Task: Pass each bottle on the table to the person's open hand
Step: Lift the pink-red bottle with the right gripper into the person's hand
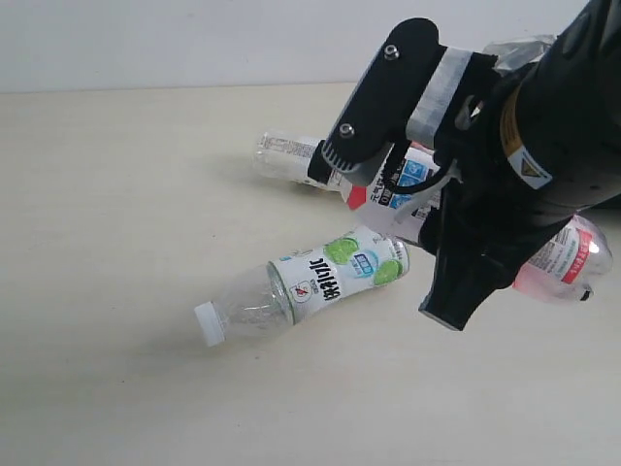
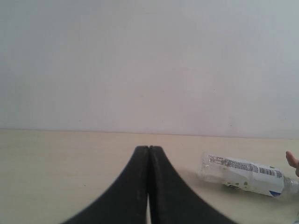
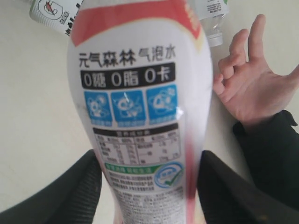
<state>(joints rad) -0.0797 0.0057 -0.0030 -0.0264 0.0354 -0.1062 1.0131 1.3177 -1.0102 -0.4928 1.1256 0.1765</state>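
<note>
Currently mid-handover: the right end effector (image 3: 149, 186) is clamped around the pink bottle (image 3: 135, 93), which seems lifted off the tabletop (image 1: 116, 194). The person's open hand (image 3: 252, 93) is just beside the bottle, not touching it. The left end effector (image 2: 148, 156) is pinched closed on nothing. Two bottles lie on the tabletop: the lime-label bottle (image 1: 310, 286) at centre and the barcode bottle (image 1: 286, 155) at 12 o'clock from it. Next move, I judge: carry the held bottle over the palm and release once it rests there. Letting go short of the palm is the risk.
</note>
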